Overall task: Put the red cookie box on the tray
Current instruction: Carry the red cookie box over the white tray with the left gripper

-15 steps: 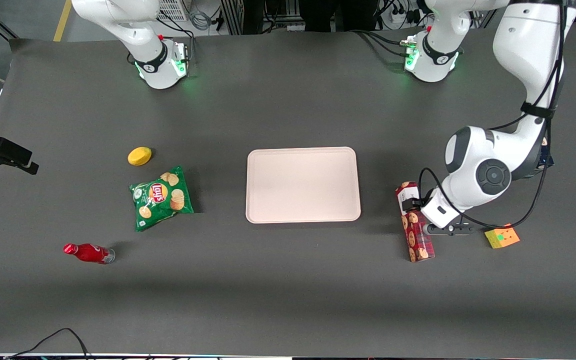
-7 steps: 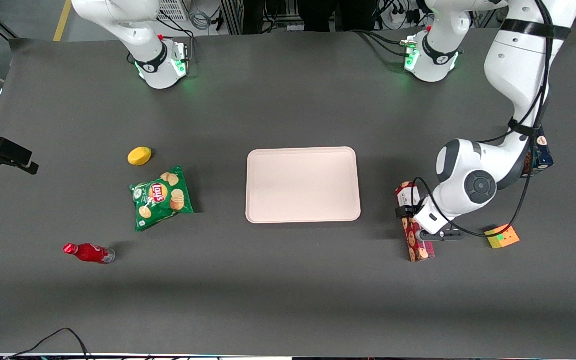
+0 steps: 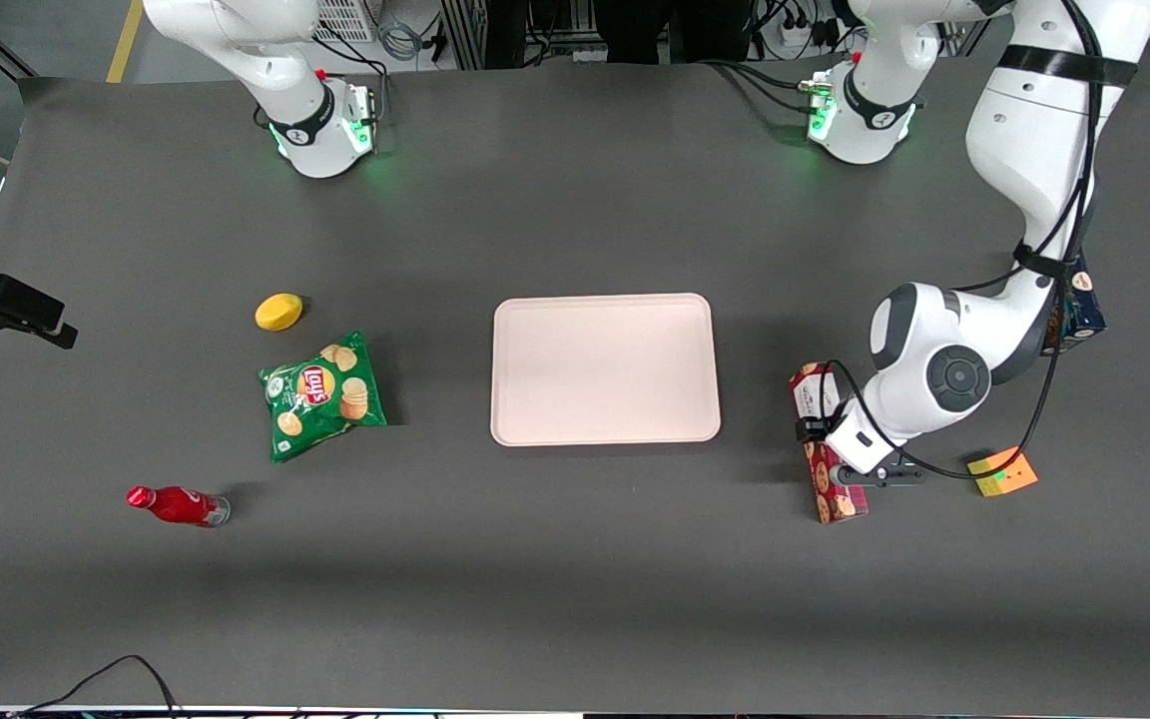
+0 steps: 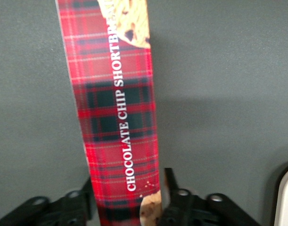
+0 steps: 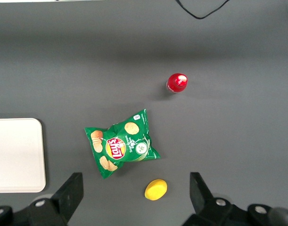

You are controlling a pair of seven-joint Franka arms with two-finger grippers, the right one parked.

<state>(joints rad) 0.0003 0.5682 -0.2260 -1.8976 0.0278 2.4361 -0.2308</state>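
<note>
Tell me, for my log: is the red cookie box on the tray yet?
No. The cookie box lies on the table beside the bare tray, claw straddling it.

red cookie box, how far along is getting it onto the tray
Done: the hand has reached the red cookie box, its fingers on either side of the box's narrow width. In hand: the grasp itself; the fingers sit right against the box, but the box lies on the table. Left: lift it, carry it to the tray, which holds nothing, and set it down.
</note>
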